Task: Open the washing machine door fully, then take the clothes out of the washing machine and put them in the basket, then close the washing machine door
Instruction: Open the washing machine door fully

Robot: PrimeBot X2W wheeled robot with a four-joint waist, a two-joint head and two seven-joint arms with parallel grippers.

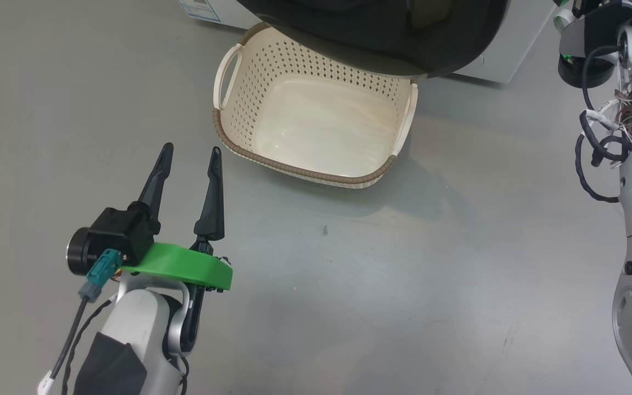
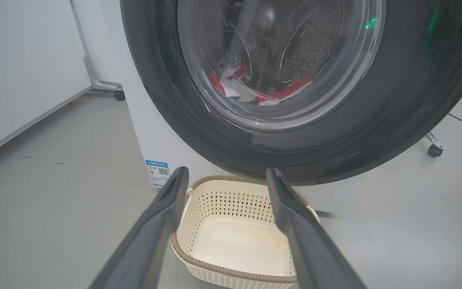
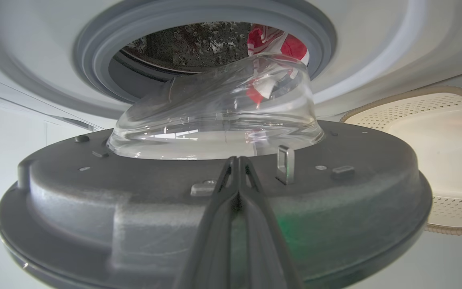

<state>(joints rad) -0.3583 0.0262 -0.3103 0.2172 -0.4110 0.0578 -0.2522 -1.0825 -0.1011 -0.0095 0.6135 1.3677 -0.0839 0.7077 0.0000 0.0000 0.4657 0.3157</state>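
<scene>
L claw (image 1: 192, 148) wide, R claw (image 3: 238, 159) shut

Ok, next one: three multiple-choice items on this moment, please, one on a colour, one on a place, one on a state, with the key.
1. The rim of the basket is: A brown, B blue, C black.
2. The clothes lie: A in the basket, B inside the washing machine, C in the left gripper.
3. The left gripper is: A shut on cloth, B shut on a handle, C open and empty.
Key: 1 A, the woven-look band is brown; 2 B, red and white fabric shows through the washing machine door; 3 C, its fingers stand apart with nothing between.
</scene>
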